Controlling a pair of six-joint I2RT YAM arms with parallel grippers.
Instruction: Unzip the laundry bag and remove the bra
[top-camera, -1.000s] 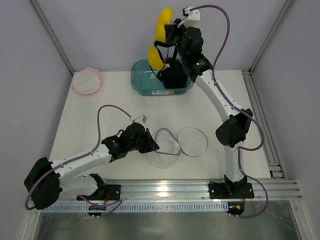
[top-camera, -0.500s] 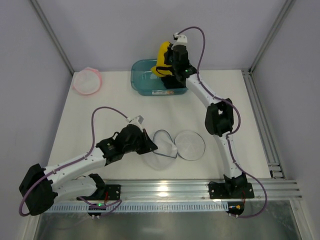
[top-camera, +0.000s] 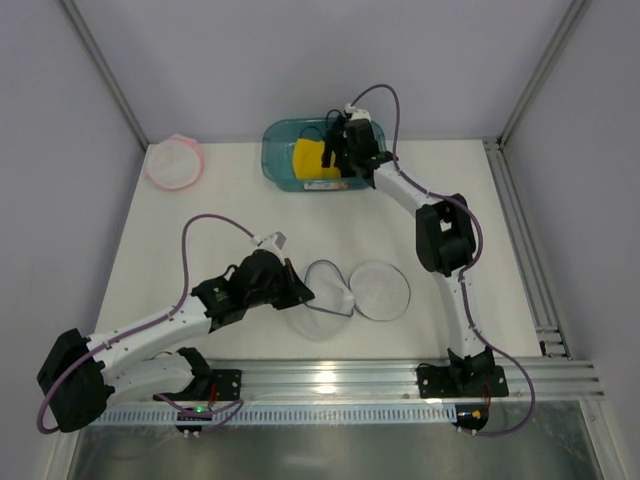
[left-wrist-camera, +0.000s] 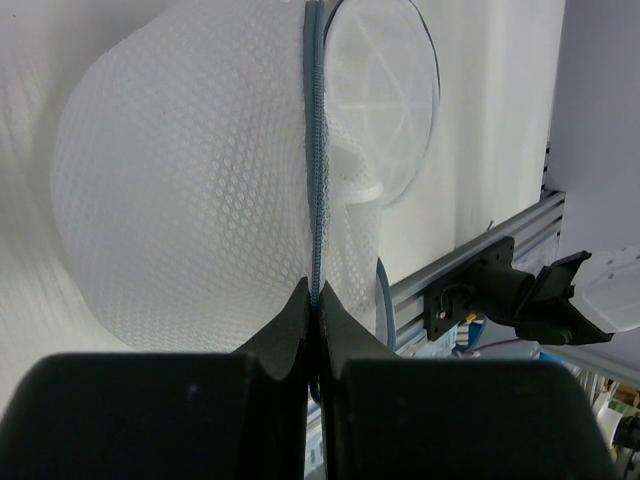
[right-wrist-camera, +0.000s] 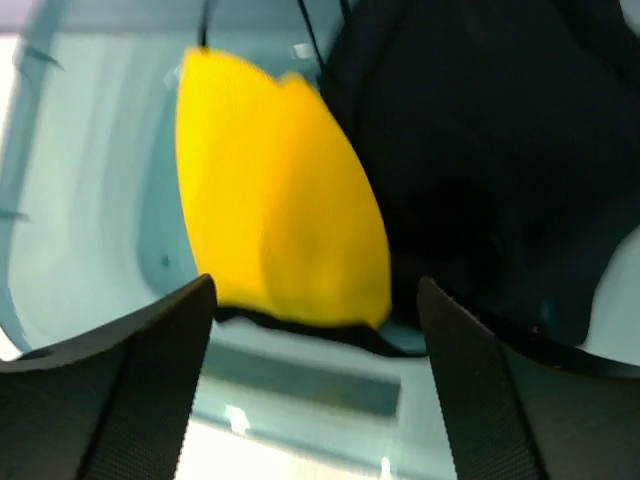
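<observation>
The left claw (left-wrist-camera: 313, 300) is clamped tight on the grey-blue seam of the laundry bag (left-wrist-camera: 190, 190), which lies spread open on the tabletop (top-camera: 240, 210) near its front edge, just beside that claw. The right claw (right-wrist-camera: 315, 300) hangs over the teal bin (top-camera: 272, 150) at the back, its fingers (right-wrist-camera: 140, 360) spread wide and gripping nothing. The yellow and black bra (right-wrist-camera: 280, 200) lies in the bin below it. A pink-rimmed bag (top-camera: 173, 162) sits far left.

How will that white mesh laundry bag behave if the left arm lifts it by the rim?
Probably floppy: the laundry bag lies slumped and creased. Likely very light, being see-through mesh. Pinched only at its rim by the left gripper, it would likely dangle.
</observation>
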